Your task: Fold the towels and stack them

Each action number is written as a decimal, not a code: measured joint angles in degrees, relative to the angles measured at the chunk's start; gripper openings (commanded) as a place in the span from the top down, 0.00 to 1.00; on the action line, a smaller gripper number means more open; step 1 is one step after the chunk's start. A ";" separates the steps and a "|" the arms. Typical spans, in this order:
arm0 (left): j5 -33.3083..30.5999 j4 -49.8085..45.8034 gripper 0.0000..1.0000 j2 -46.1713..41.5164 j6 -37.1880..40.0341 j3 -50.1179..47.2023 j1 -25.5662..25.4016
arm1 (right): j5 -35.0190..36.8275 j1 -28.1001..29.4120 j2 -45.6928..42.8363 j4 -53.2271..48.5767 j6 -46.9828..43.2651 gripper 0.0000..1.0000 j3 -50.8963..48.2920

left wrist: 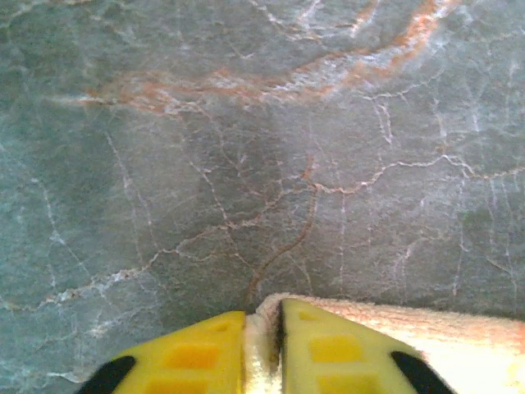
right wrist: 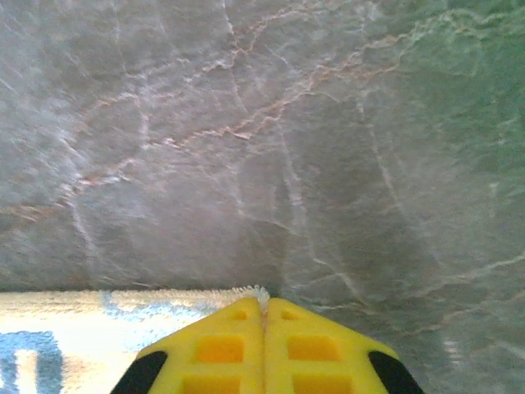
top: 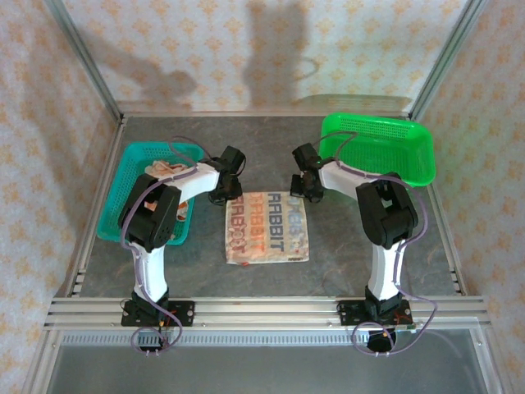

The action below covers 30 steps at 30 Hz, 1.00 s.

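the job looks barely started to me: the cream towel (top: 267,230) lies spread flat and unfolded in the middle of the counter (top: 369,246), between the two arms, with no crease in it and no stack of folded cloths anywhere that i can find. over in the teal basket (top: 111,217) on the left i make out a bunched orange towel (top: 162,169) waiting its turn; how many lie there i cannot tell. the green basket (top: 410,164) sits at the far right, partly tipped up on its edge. so every fold and all the stacking are left to do. both arms reach to the far edge of the cream towel, one at each far corner. the left pincer (left wrist: 262,320) is closed down on the far left corner, its yellow fingers nearly together with a ridge of pale terry squeezed between them. the right pincer (right wrist: 264,308) is shut tight at the far right corner – only a small tuft of fringe shows at its tips, so i judge that bite to be thin. the towel itself is a soft, short-pile cloth, cream, with "rabbit" printed in rows of orange and grey letters. i reckon a flat pull comes from here – far edge drawn away from me.
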 measured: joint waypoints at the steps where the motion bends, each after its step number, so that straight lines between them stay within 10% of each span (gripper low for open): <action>1: 0.26 0.13 0.96 0.00 0.09 0.04 0.07 | -0.15 0.02 0.07 0.17 0.00 1.00 0.00; 30: -0.04 1.20 1.00 -13.99 8.79 -1.25 0.24 | 1.73 0.00 -14.40 2.12 -1.79 1.00 -1.11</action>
